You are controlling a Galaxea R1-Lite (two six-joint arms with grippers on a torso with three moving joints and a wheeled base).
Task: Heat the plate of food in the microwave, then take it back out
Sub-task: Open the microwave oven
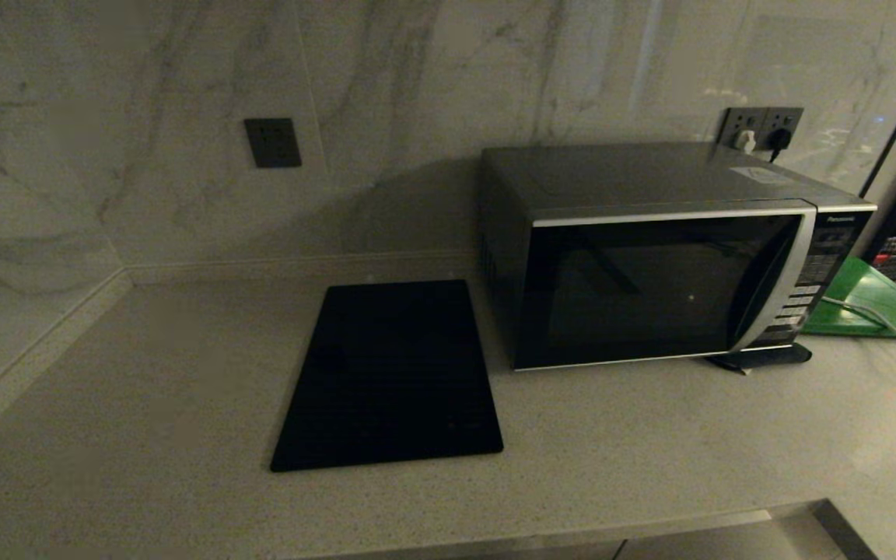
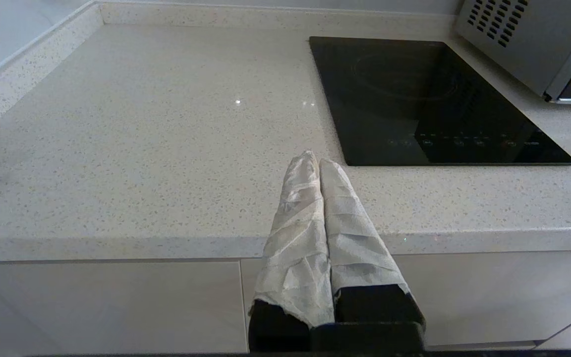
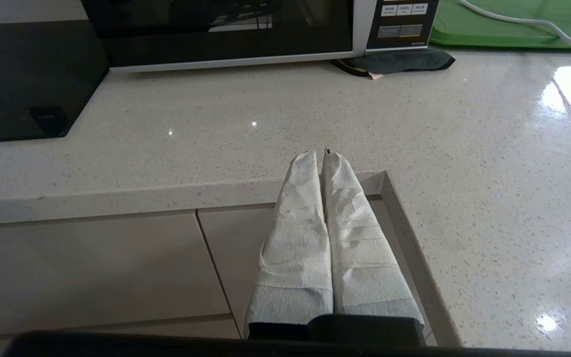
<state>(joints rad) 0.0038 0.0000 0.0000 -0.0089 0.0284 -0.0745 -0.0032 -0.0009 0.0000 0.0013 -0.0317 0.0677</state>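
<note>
The left claw (image 2: 319, 161) hangs just off the front edge of the worktop (image 1: 635, 443), its cloth-wrapped fingers (image 2: 298, 213) pressed together with nothing between them. The right claw (image 3: 321, 154) is parked likewise at the front edge, beside a step where that edge turns a corner, clenched and empty.

Past the front edge lies a broad band of bare speckled stone. The left half runs open all the way to the back wall and the left-hand upstand.

Mid-worktop a flat black panel (image 1: 390, 377) lies flush on the stone, its short side toward the front edge.

Just beside it, toward the back right, the microwave (image 1: 662, 260) stands with its door shut and its button panel on the far right. A dark pad (image 3: 399, 59) sticks out from under its front right corner.

Beyond that corner a green board (image 1: 876, 303) lies at the right edge with a pale cable (image 1: 876, 319) across it.

The plate of food is in none of the views.

On the back wall sit a dark switch plate (image 1: 272, 142) and a socket strip (image 1: 761, 128) with plugs.
</note>
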